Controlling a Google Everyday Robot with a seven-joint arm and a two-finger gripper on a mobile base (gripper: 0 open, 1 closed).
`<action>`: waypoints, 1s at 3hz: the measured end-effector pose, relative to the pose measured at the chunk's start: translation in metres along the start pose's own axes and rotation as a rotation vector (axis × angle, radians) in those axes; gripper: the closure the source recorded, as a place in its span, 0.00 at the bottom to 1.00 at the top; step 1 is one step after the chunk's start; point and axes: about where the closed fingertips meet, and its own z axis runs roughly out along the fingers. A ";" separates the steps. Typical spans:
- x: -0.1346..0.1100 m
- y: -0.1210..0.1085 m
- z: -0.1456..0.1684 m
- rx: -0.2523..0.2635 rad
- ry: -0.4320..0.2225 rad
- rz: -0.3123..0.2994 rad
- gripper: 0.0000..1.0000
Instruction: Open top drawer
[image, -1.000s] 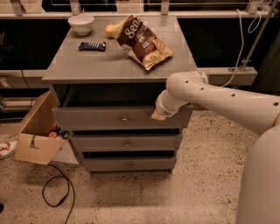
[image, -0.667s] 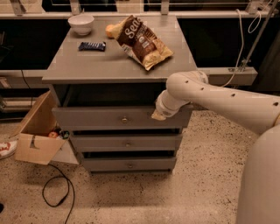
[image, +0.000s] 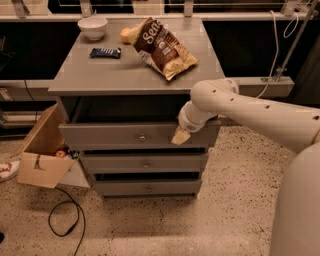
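Note:
The top drawer is the widest grey front of three, with a small round metal knob at its centre. It stands pulled out from the cabinet, with a dark gap showing above its front. My gripper is at the right part of the drawer front, right of the knob, at the end of my white arm that reaches in from the right. Only a tan fingertip shows against the panel.
Two shorter drawers sit below. The cabinet top carries a white bowl, a dark candy bar and a chip bag. An open cardboard box and a black cable lie on the floor at left.

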 end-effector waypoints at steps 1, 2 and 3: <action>0.002 0.012 0.002 -0.054 0.015 -0.024 0.00; 0.012 0.035 0.009 -0.153 0.060 -0.037 0.16; 0.014 0.041 0.006 -0.178 0.078 -0.036 0.40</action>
